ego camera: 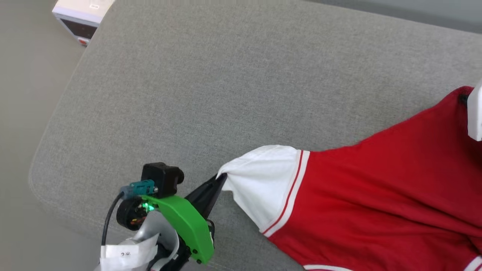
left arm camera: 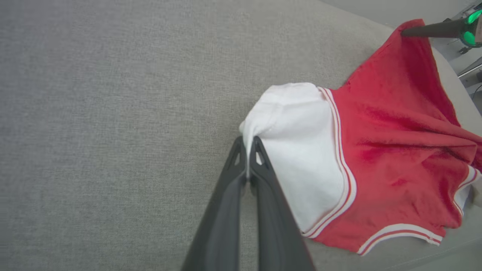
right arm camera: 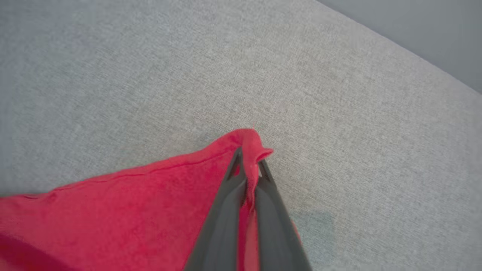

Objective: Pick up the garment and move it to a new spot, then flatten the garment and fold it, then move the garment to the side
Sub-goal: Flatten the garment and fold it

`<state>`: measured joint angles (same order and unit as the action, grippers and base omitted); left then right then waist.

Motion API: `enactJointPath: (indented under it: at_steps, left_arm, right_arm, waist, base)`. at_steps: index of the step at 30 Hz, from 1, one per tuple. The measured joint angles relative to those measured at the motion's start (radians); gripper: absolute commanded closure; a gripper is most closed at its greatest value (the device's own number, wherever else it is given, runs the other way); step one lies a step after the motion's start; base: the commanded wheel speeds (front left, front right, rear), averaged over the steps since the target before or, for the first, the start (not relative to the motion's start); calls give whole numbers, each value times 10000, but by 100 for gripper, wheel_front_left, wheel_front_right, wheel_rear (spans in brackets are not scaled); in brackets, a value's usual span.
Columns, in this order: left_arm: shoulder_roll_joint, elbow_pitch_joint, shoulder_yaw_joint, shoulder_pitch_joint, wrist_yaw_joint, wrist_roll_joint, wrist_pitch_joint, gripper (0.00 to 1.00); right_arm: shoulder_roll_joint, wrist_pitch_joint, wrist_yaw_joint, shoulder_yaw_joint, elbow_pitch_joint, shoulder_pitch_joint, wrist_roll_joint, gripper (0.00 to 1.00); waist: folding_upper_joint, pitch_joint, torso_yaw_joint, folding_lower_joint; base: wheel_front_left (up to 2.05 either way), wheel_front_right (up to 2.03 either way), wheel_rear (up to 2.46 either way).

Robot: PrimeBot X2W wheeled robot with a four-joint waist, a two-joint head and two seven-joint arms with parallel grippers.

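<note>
In the head view the left gripper (ego camera: 222, 178) sits at the lower middle, behind a green bracket (ego camera: 184, 222) and a black camera block. Its dark fingers are closed together on the tip of the white sleeve (ego camera: 263, 184) of the garment (ego camera: 376, 195). The garment spreads from that pinch across the lower right over the grey cushion (ego camera: 226, 75), red with a red-and-white stripe where the sleeve joins the body. Its far red corner rises to the right edge, where a pale part (ego camera: 475, 113) crosses it. A white box (ego camera: 81, 17) stands on the floor (ego camera: 22, 113) at the upper left, off the cushion. In the left wrist view the left gripper (left arm camera: 247, 145) has its jaws shut on a bunched fold of the sleeve edge, with white cloth showing between the tips. The garment (left arm camera: 395, 150) runs to the right, its striped hem low near the cushion's edge. At the top right the right gripper (left arm camera: 408, 32) holds the red corner, a green light glowing behind its fingers. The cloth between the two grips is pulled into long creases; how much of it rests on the cushion I cannot tell. In the right wrist view the right gripper (right arm camera: 250, 160) is closed on the red corner, with a small flap poking out past the tips. The garment (right arm camera: 131, 214) falls away to the lower left over the cushion (right arm camera: 339, 94).
</note>
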<state>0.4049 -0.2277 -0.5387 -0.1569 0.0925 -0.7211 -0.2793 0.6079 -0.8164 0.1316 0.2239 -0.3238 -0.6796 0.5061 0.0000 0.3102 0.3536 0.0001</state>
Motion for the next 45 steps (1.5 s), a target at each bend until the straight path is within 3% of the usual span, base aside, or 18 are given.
enactJointPath:
  at_steps: [11,20,32,39,45]
  left_arm:
    - [-261,263,811,-1538,136,336,930,100]
    - [-130,261,1912,-2426,401,692,2006,100]
    - [282,-675,2619,-3363,702,1193,2483,100]
    - [426,-1258,2857,-4007,732,1409,2610,100]
    - [940,-1674,2918,-4370,732,1793,2372,100]
  right_arm:
    - [213,2257,0,-441,188,234,656,100]
    - [-96,3524,0,-510,838,244,890,100]
    - [-123,3783,0,-1229,2562,497,976,100]
    - [-397,3720,0,-2019,3568,978,951,100]
    - [-654,3526,0,-2533,4387,1227,865,100]
  waist:
    - [0,-1433,-676,0]
    - [0,-2359,-1534,0]
    - [0,-3192,-2655,-1]
    - [0,-3361,-2988,-1]
    - [0,-3292,-3157,-1]
  base:
    - [0,0,0]
    - [0,0,0]
    - [0,0,0]
    - [0,0,0]
    - [0,0,0]
